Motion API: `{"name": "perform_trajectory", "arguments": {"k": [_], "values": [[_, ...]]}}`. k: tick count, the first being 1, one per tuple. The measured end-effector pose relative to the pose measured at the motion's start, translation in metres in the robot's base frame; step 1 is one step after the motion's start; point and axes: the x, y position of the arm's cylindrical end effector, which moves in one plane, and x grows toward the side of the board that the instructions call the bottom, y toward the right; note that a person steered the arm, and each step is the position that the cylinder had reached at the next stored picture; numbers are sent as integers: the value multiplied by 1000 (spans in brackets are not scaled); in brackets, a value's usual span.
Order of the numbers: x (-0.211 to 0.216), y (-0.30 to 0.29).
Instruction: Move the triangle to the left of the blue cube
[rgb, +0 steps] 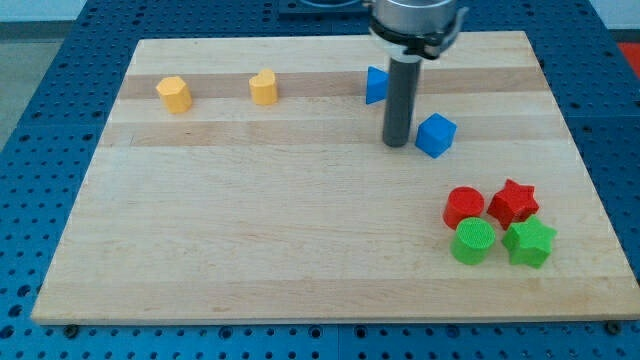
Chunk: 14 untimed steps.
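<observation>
A blue triangle (375, 85) stands near the view's top, just left of and behind my rod. A blue cube (436, 135) sits to the rod's right, a little lower. My tip (397, 143) rests on the board between them, close to the cube's left side and below the triangle. The rod hides the triangle's right edge. I cannot tell whether the tip touches either block.
A yellow hexagon block (174, 94) and a yellow heart-like block (263, 87) lie at the top left. At the lower right a red cylinder (464, 207), red star (513, 201), green cylinder (473, 241) and green star (529, 242) cluster together. The wooden board (250, 230) sits on a blue perforated table.
</observation>
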Motion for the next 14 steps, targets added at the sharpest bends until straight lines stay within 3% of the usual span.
{"name": "perform_trajectory", "arguments": {"k": [2, 3, 5, 6, 7, 10, 11, 12, 13, 14], "values": [[0, 55], [-23, 30], [-130, 10], [-143, -55], [-141, -101], [-65, -8], [-67, -50], [-103, -63], [-125, -30], [-110, 16]]}}
